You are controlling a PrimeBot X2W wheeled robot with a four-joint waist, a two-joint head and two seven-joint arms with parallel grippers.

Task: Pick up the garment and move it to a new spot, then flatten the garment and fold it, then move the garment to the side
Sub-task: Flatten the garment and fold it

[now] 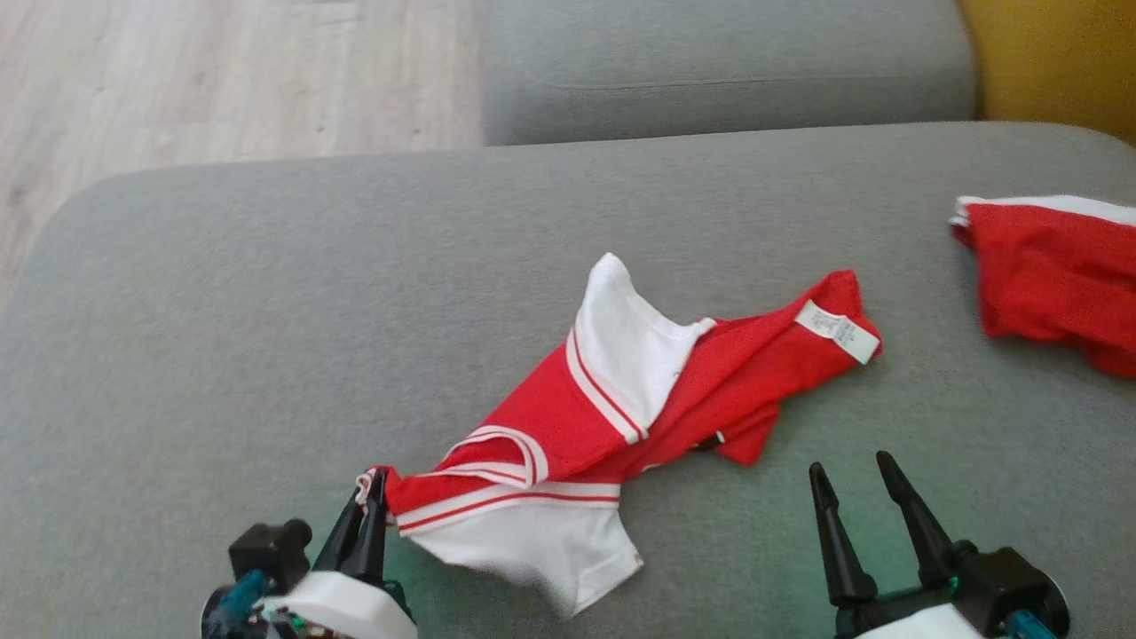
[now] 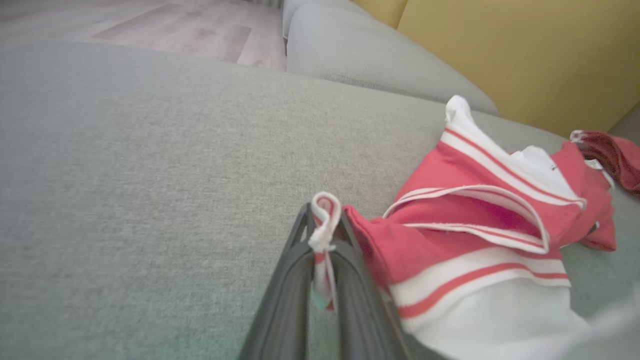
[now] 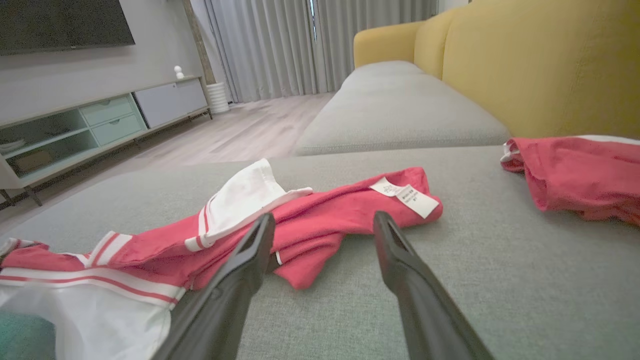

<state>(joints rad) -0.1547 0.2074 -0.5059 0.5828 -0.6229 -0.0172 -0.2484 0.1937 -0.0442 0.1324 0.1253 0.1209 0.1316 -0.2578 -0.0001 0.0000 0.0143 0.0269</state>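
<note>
Grey sofa seat [image 1: 266, 311] with a red and white garment [image 1: 612, 399] and two pincers at its near edge.

(a) Garment. It lies crumpled and partly twisted on the near half of the seat, running on a slant from the near edge, left of the middle, up toward the middle right. The lower end is a white panel under red and white stripes. A white flap stands up near its middle. The far end is red and carries a white label [image 1: 839, 330].

(b) Left pincer [image 1: 374, 484]. It is closed on the garment's near left corner. In the left wrist view a loop of white and red trim [image 2: 324, 220] sticks out between the two fingertips, and the rest of the cloth spreads away to the right of the fingers, resting on the seat.

(c) Right pincer [image 1: 849, 461]. Its jaws stand wide apart and hold nothing. It sits at the near edge on the right, close beside the garment's red far end but clear of it. In the right wrist view the red cloth and the label lie just beyond the fingertips.

(d) Second red garment [image 1: 1047, 266] with a white edge. It lies at the seat's right edge, well apart from the first garment.

(e) Surroundings. Another grey cushion [image 1: 728, 62] lies beyond the far edge, with wooden floor [image 1: 222, 80] to its left and a yellow backrest [image 1: 1056, 62] to its right.
</note>
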